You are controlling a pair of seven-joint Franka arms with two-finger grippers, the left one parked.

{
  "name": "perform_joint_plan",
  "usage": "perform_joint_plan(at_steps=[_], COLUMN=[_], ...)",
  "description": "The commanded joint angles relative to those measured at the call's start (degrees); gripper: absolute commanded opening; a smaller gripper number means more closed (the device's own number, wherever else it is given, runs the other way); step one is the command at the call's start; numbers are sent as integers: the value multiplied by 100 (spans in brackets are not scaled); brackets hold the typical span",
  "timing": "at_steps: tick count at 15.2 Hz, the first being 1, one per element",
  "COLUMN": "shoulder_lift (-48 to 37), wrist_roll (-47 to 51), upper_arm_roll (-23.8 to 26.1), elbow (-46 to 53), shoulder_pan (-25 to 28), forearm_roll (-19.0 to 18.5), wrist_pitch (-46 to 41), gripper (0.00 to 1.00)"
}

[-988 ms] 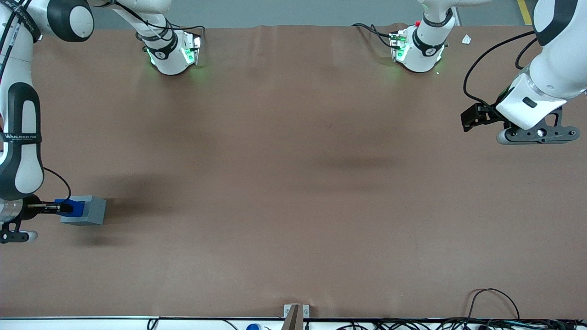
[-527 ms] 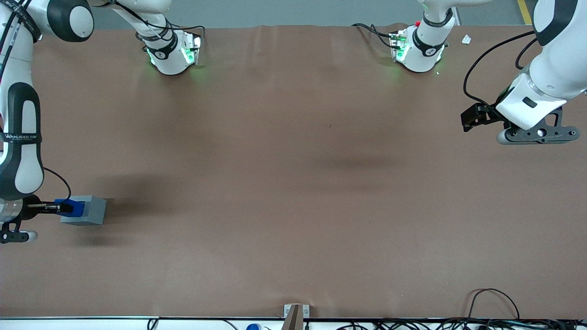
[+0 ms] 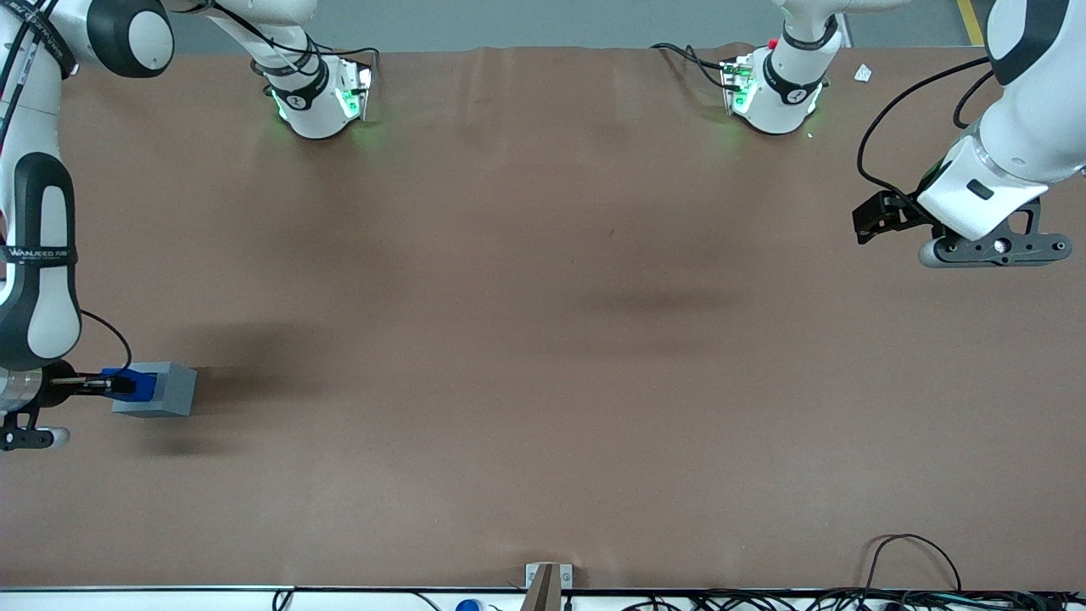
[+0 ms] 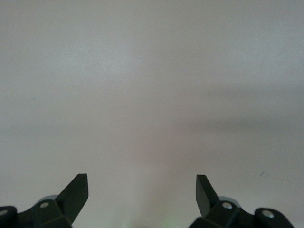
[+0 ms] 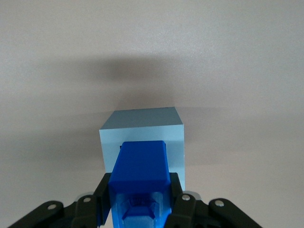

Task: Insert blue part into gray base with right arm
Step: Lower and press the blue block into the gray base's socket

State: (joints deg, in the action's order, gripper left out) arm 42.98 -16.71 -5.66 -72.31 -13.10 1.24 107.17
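Observation:
The gray base (image 3: 174,390) stands on the brown table at the working arm's end. My right arm's gripper (image 3: 119,386) is shut on the blue part (image 3: 140,384) and holds it on top of the base. In the right wrist view the blue part (image 5: 140,166) sits between the two black fingers (image 5: 102,192), with the gripper (image 5: 139,192) closed on its sides. It covers much of the gray base's (image 5: 142,124) top. The socket is hidden under the blue part, and I cannot tell how deep the part sits.
The two arm bases (image 3: 318,98) (image 3: 772,93) stand at the table edge farthest from the camera. A small metal bracket (image 3: 547,577) and cables (image 3: 912,556) lie along the near edge. A white scrap (image 3: 863,73) lies near the parked arm's base.

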Motion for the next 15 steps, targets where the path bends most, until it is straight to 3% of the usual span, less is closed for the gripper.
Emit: perform_joint_plan(at_steps=[1,15], shoulder_lift=[61,43], wrist_roll=[-7,-34], upper_arm_roll=[57,57], elbow=[33,-64], shoulder_pan=[-44,-79], forearm_roll=[-10,-10], wrist_pitch=[-65,-144], gripper=[0,1])
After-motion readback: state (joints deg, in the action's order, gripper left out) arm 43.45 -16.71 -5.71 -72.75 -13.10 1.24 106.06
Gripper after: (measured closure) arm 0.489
